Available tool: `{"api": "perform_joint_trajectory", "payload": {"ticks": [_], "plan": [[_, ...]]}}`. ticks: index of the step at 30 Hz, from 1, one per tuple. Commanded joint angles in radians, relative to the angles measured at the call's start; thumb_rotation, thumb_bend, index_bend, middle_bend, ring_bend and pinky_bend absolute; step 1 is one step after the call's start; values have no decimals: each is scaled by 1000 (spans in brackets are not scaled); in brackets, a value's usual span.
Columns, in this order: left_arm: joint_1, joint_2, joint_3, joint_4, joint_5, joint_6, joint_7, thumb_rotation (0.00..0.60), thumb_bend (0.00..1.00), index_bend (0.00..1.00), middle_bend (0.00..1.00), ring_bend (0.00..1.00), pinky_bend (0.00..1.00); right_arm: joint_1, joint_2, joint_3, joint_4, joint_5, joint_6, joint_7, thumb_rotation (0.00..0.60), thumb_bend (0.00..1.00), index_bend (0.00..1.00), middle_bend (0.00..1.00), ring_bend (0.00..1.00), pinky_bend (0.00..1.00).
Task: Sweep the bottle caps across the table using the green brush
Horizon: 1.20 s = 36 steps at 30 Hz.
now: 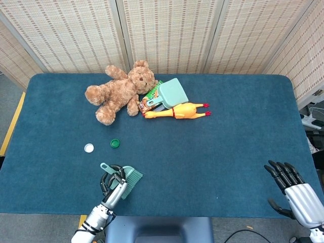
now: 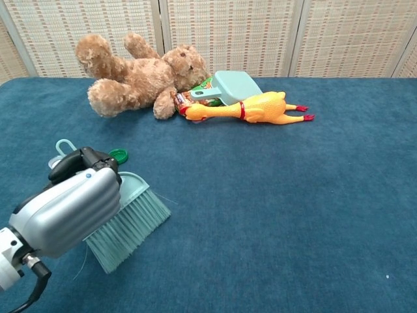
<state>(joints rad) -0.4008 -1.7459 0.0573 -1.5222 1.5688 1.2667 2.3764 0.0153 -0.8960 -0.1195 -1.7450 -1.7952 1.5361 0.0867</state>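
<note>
Obstacles, far side: we log a teddy bear (image 1: pixel 119 92), a snack packet (image 1: pixel 150 99), a dustpan (image 1: pixel 171 93) and a rubber chicken (image 1: pixel 176 111) bunched together near the table's (image 1: pixel 238 152) back edge. Left-centre: a white cap (image 1: pixel 89 148) and a green cap (image 1: pixel 115 143), near each other. Free room: we record open cloth across the whole middle and right half, and between the caps and the toys.

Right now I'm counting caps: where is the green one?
In the head view the green cap lies left of centre, just right of the white cap, below the teddy bear.
</note>
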Motion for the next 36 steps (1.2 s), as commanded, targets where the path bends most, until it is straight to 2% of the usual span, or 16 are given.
{"api": "perform_joint_trajectory", "payload": {"ticks": [1, 15, 24, 33, 36], "plan": [[-8, -7, -20, 32, 8, 4, -17, 600, 555, 875, 1000, 876, 944, 0, 0, 1, 0, 3, -1, 0, 600, 198, 0, 0, 0, 0], [-42, -22, -116, 222, -11, 13, -61, 600, 555, 876, 1000, 877, 946, -3, 2, 5, -4, 11, 0, -3, 600, 198, 0, 0, 0, 0], [-79, -25, -211, 340, -101, 10, -95, 600, 556, 876, 1000, 877, 946, -6, 3, 8, -6, 15, 1, -7, 600, 198, 0, 0, 0, 0], [-99, -28, -218, 423, -144, 15, -132, 600, 556, 876, 1000, 877, 946, -10, 1, 10, -10, 16, 5, -19, 600, 198, 0, 0, 0, 0], [-99, -27, -221, 420, -155, 33, -138, 600, 556, 876, 1000, 878, 946, -11, 1, 10, -10, 16, 6, -20, 600, 198, 0, 0, 0, 0]]}}
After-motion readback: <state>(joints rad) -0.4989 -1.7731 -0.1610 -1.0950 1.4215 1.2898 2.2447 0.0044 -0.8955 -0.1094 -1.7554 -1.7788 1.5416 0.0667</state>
